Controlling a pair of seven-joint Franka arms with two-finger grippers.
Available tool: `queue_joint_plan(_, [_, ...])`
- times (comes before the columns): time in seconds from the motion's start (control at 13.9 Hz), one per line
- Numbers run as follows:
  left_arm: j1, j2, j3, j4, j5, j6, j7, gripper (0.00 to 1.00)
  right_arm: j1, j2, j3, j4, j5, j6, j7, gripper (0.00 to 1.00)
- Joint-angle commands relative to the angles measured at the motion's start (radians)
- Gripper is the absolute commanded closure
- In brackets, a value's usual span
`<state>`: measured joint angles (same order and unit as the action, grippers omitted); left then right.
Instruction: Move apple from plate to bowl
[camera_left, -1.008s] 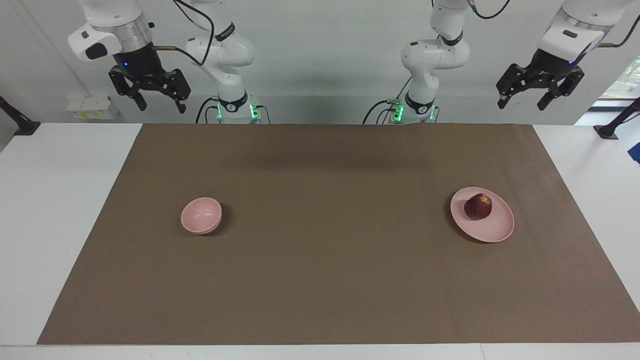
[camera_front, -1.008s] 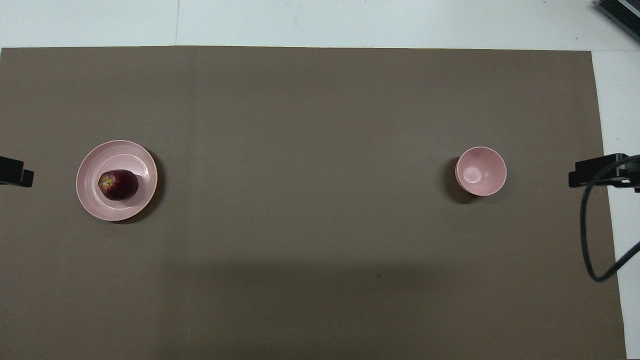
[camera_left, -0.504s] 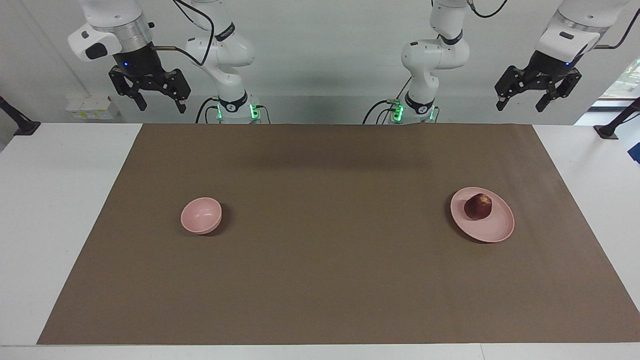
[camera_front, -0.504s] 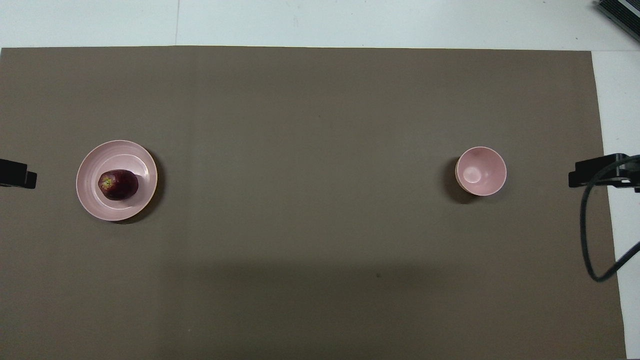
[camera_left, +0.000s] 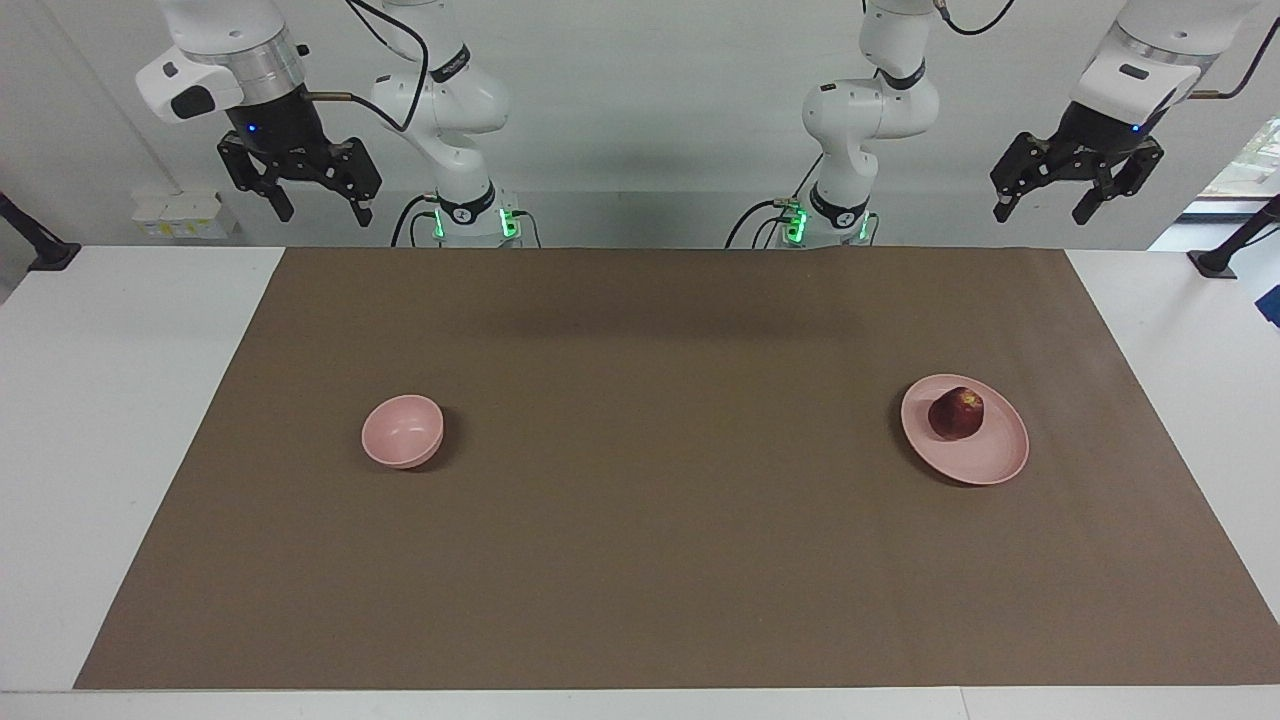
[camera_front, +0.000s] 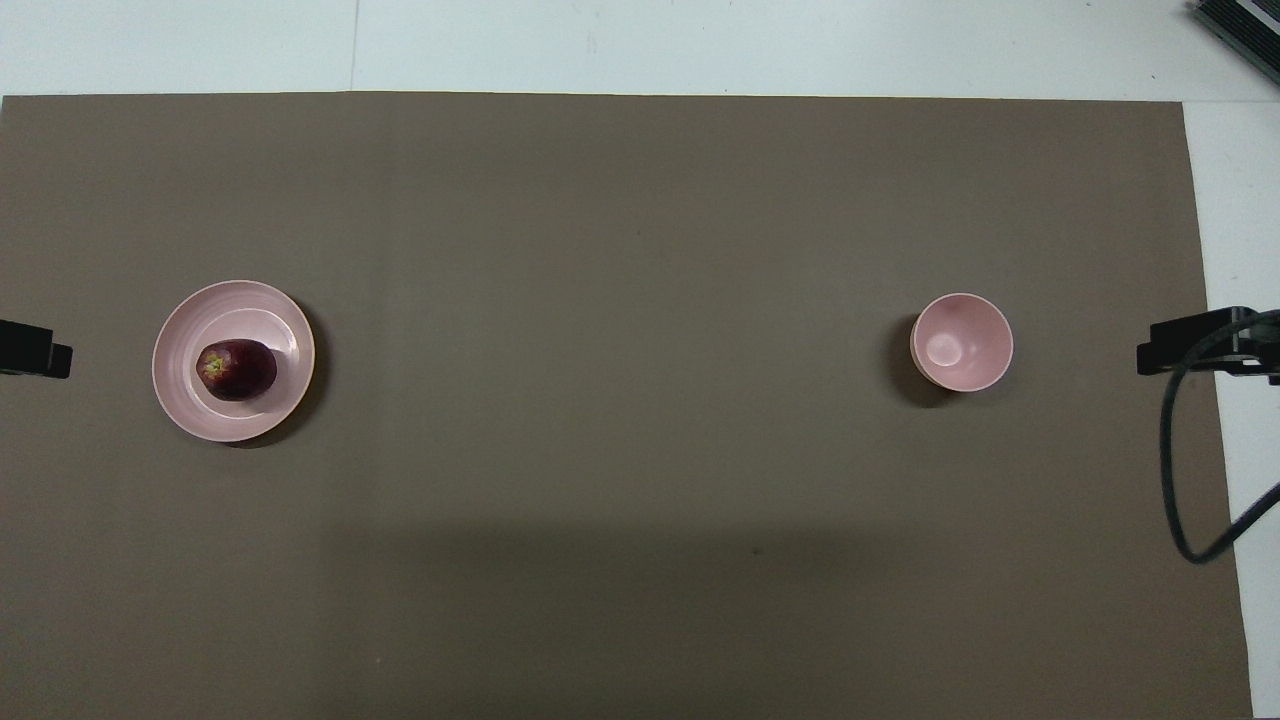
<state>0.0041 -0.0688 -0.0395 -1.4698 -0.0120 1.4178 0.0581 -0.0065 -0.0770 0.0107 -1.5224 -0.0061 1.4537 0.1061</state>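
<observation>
The dark red apple (camera_left: 956, 413) (camera_front: 238, 369) lies on the pale pink plate (camera_left: 990, 462) (camera_front: 180, 400) toward the left arm's end of the brown mat. The small deep pink bowl (camera_left: 402, 431) (camera_front: 962, 342) stands empty toward the right arm's end. My left gripper (camera_left: 1043, 209) hangs open and empty high up at the robots' edge of the table, well above the plate's end. My right gripper (camera_left: 322, 210) hangs open and empty high up at the robots' edge, above the bowl's end. In the overhead view only dark tips show at the side edges.
A brown mat (camera_left: 660, 560) (camera_front: 620, 560) covers most of the white table (camera_left: 90, 420). A black cable (camera_front: 1175, 500) loops at the right arm's end in the overhead view. Black clamp stands (camera_left: 1215, 262) sit at the table's corners near the robots.
My left gripper, the apple, plate, bowl and right gripper have not moved.
</observation>
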Motion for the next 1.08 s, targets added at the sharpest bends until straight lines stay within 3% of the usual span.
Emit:
queue_joint_plan(0.0, [-0.004,-0.025,0.003,-0.03,0.007,0.021,0.014,0.0,-0.015,0.008,0.005,0.015,0.021,-0.006,-0.011,0.0])
queue_joint_plan(1.01, [0.007,-0.023,0.013,-0.023,0.01,0.001,0.008,0.0,-0.015,0.008,0.005,0.015,0.021,-0.006,-0.011,0.0])
